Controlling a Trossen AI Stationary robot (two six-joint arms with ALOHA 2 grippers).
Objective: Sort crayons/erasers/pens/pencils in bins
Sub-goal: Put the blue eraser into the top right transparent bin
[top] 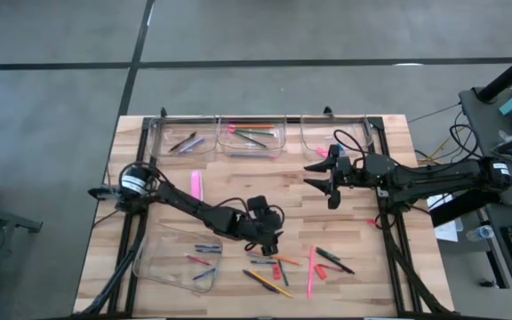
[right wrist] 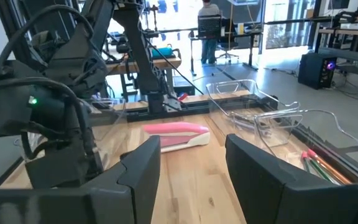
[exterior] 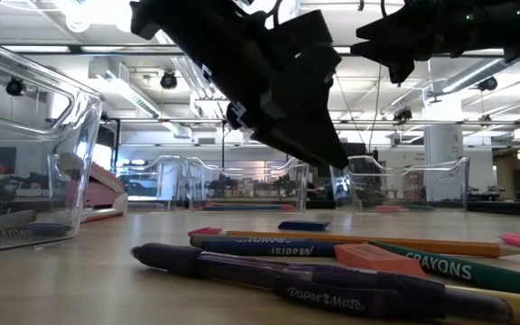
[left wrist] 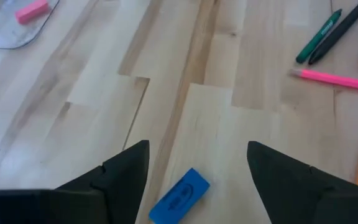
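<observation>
My left gripper (left wrist: 197,146) hangs open just above the table, near its front middle (top: 269,242). A blue eraser (left wrist: 179,196) lies flat on the wood between the two fingers, apart from both. Loose sticks lie around it: a pink pencil (left wrist: 337,79), a green crayon (left wrist: 319,37), an orange pencil (exterior: 368,242) and a dark pen (exterior: 287,275). Three clear bins (top: 254,140) stand along the far edge. Another bin (top: 180,258) stands near left. My right gripper (top: 327,178) waits open, raised over the table's right half, with nothing between its fingers (right wrist: 191,140).
A pink and white object (top: 196,185) lies left of centre. The near-left bin holds crayons, and the far bins hold dark sticks, pencils and a pink eraser (left wrist: 31,10). Bare wood lies between the far bins and the loose pile (top: 278,271).
</observation>
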